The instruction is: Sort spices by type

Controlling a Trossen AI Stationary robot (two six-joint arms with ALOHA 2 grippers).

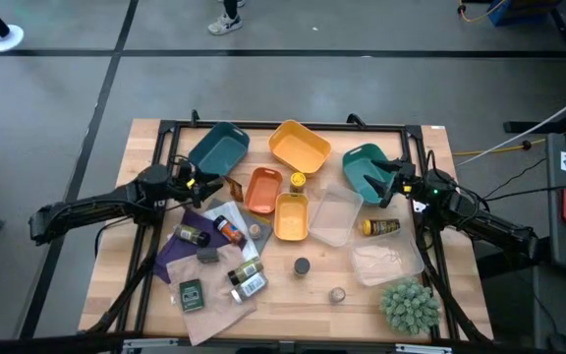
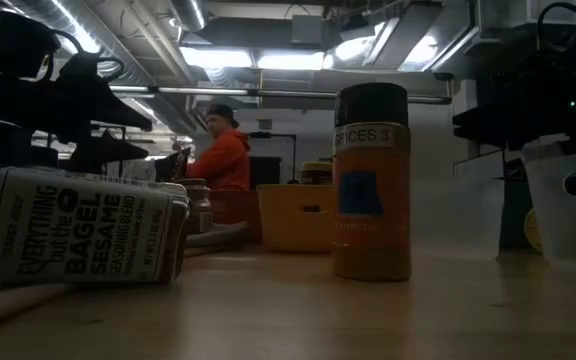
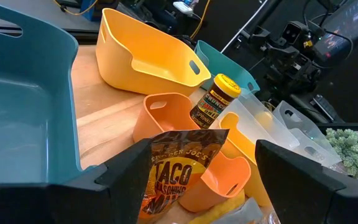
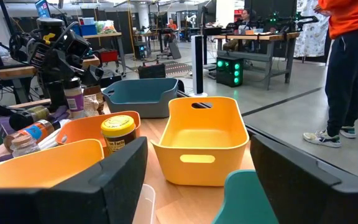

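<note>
My left gripper (image 1: 207,183) (image 3: 201,155) is open at the table's far left, level. Its fingers stand on either side of an orange "Taco" seasoning packet (image 3: 178,177) (image 1: 232,187), which stands up against the small orange tray (image 3: 166,115). My right gripper (image 1: 386,185) (image 4: 197,146) is open over the green tray (image 1: 362,165). A yellow-lidded jar (image 1: 297,181) (image 3: 213,99) (image 4: 117,134) stands between the trays. Other jars and packets lie on a pink cloth (image 1: 180,251): a bagel-sesame jar (image 1: 249,281) (image 2: 88,235) and a green packet (image 1: 192,294). A yellow jar (image 1: 381,227) lies on its side.
Trays crowd the far half: teal-blue (image 1: 219,149), large yellow (image 1: 298,146), small yellow (image 1: 291,216), and two clear ones (image 1: 335,218) (image 1: 386,264). A spiky plant (image 1: 409,305) sits at the near right. Two grey-lidded jars (image 1: 303,265) (image 1: 337,294) stand on bare wood. A person in orange (image 2: 223,150) is behind.
</note>
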